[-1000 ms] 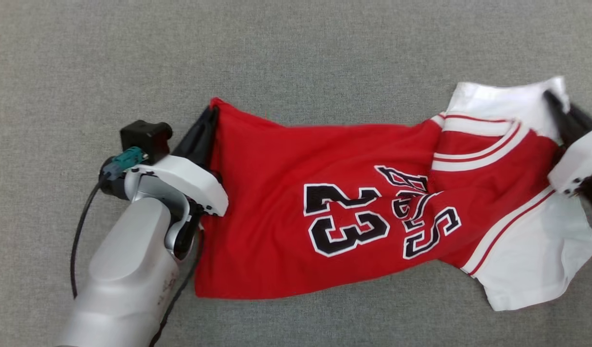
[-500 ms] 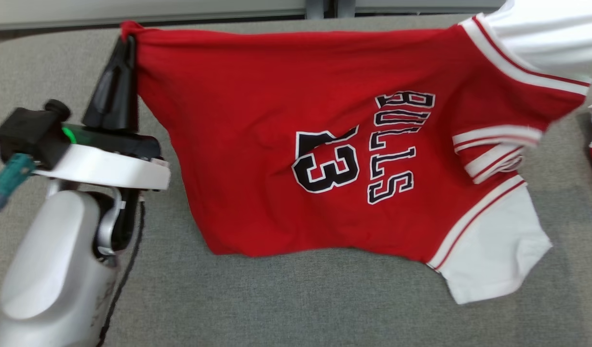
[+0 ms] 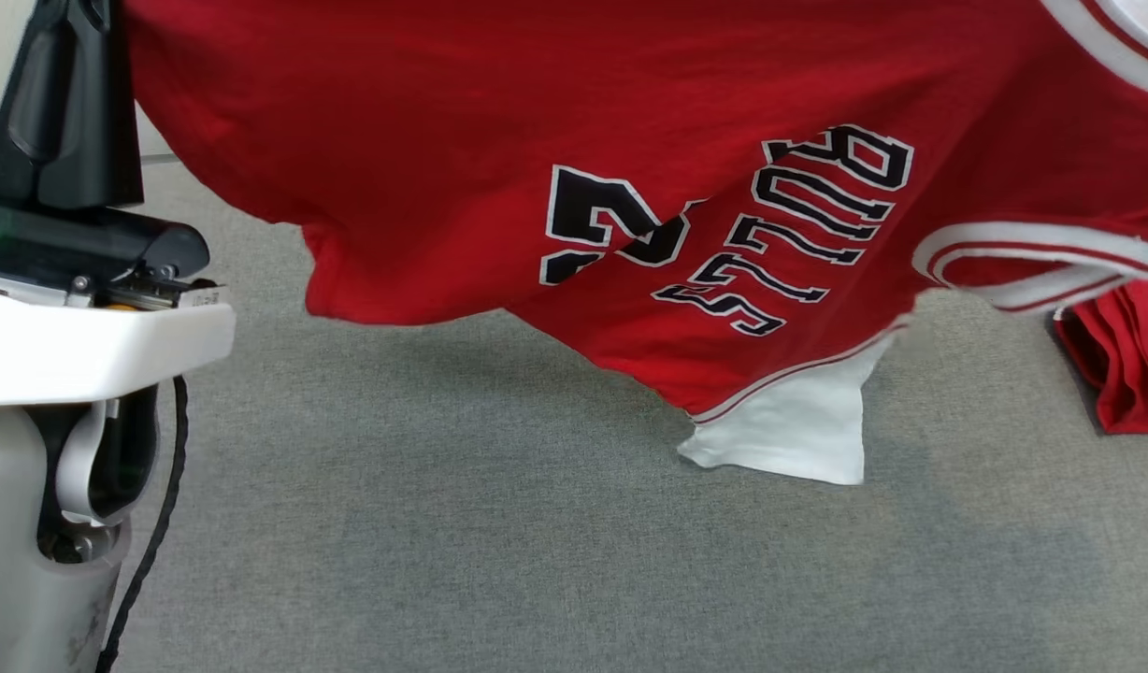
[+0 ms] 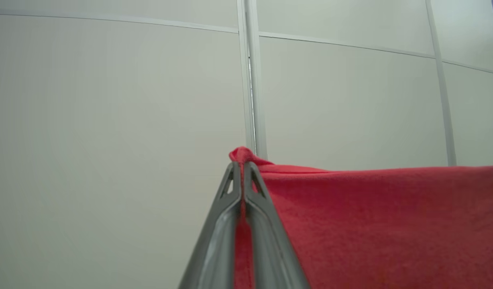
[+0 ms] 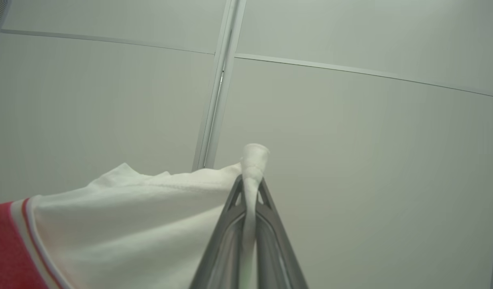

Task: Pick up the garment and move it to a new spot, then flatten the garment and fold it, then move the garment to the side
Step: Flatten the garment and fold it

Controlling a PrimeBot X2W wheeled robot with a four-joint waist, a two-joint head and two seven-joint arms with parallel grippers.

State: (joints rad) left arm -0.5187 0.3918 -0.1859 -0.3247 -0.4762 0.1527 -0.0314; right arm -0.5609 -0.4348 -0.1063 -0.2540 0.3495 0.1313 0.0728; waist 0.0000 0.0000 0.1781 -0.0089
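Red soft-cloth garment with white sleeves and black "23" print: hangs stretched across the top of the head view, lifted off the grey fabric-covered desk. Lower white sleeve droops lowest, centre-right; can't tell if its tip touches the desk.

Handling, my read: light, limp and not fragile, and it sags and creases wherever it isn't held. It's best held at corners or hems, two points well apart, so it stays spread. A pinch on a thin edge could slip if tugged.

Left end effector: jaws clamped shut on a red corner of the garment, with a nub of cloth poking past the tips. Right end effector: clamped shut on a twisted bit of white sleeve edge.

Crumpled red cloth pile lies on the desk at the right edge. Pale panelled wall stands behind.
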